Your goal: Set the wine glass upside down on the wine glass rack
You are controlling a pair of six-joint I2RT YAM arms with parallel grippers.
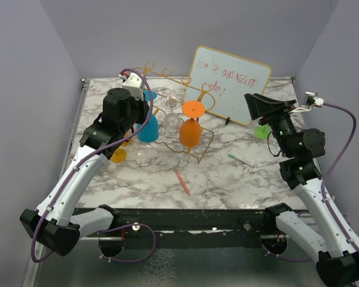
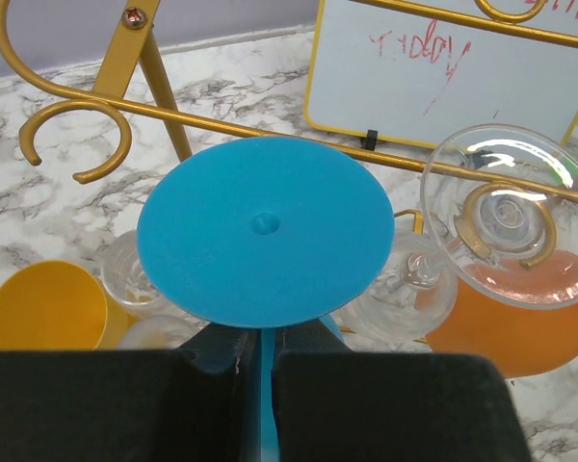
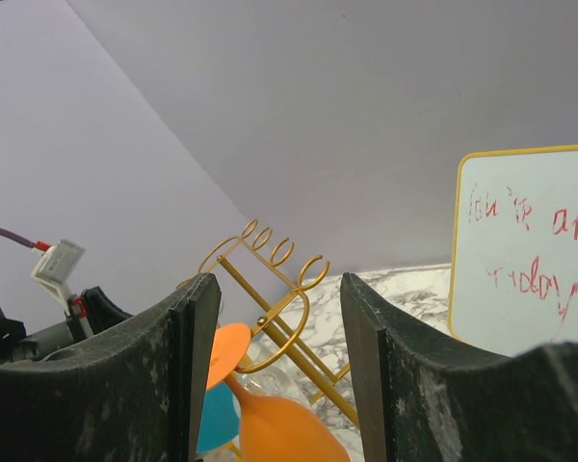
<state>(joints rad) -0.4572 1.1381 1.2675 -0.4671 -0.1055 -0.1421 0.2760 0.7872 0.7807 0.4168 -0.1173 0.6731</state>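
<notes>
A blue wine glass (image 1: 148, 128) hangs upside down, its round foot (image 2: 265, 241) facing the left wrist camera. My left gripper (image 2: 258, 385) is shut on its stem, at the left end of the gold wine glass rack (image 1: 167, 73). The foot sits in front of the rack's top rail (image 2: 154, 72), just right of an empty curled loop (image 2: 77, 144). An orange glass (image 1: 191, 131) and a clear glass (image 2: 511, 212) hang upside down in loops further right. My right gripper (image 1: 260, 104) is open and raised at the right, with nothing between its fingers (image 3: 202, 327).
A yellow glass (image 1: 118, 155) lies on the marble table left of the rack. A framed whiteboard (image 1: 227, 84) leans behind it. A pink pen (image 1: 181, 179) and a green pen (image 1: 239, 159) lie on the tabletop. A green glass (image 1: 262, 131) shows by the right arm.
</notes>
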